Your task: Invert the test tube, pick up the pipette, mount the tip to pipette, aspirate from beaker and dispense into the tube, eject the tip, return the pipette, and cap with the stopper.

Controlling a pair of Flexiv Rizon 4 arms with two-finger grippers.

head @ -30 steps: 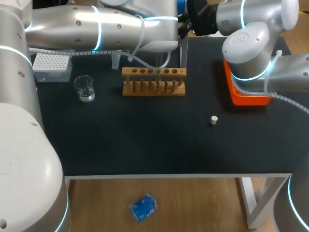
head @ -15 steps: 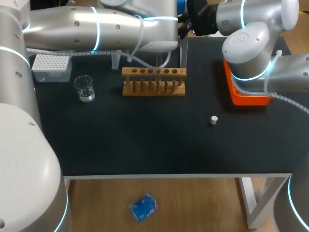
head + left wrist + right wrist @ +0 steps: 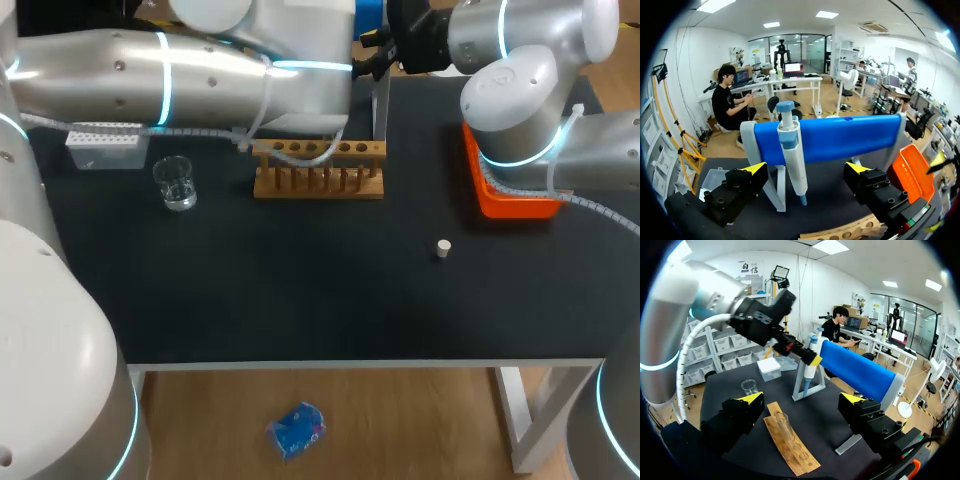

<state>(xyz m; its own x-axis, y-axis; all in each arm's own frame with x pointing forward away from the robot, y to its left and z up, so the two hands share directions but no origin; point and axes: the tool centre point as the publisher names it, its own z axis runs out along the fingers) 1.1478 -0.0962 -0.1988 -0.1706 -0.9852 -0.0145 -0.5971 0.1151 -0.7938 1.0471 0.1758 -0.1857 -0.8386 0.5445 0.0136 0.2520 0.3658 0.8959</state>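
Our left arm (image 3: 150, 70) has swung lower and nearer across the back of the table (image 3: 300, 290) than a second ago, so it now covers the upper part of the tip box (image 3: 100, 148) and the space behind the wooden rack (image 3: 318, 170); our right arm (image 3: 520, 90) and everything on the table lie as they did. The left gripper (image 3: 806, 169) is spread wide and grasps nothing: its yellow tips stand well apart on either side of the pipette (image 3: 792, 155), which hangs on the blue stand (image 3: 830, 137) just ahead of them, untouched as far as we can see. The right gripper (image 3: 801, 399) is released too, its fingers wide and bare above the rack (it looks down on the same stand from the other side). The orange tray (image 3: 510, 205) sits under our right arm. The beaker (image 3: 175, 183) stands near the rack's left end, the test tube (image 3: 782, 424) stands upright in the rack, and the stopper (image 3: 443, 247) lies alone on the open table.
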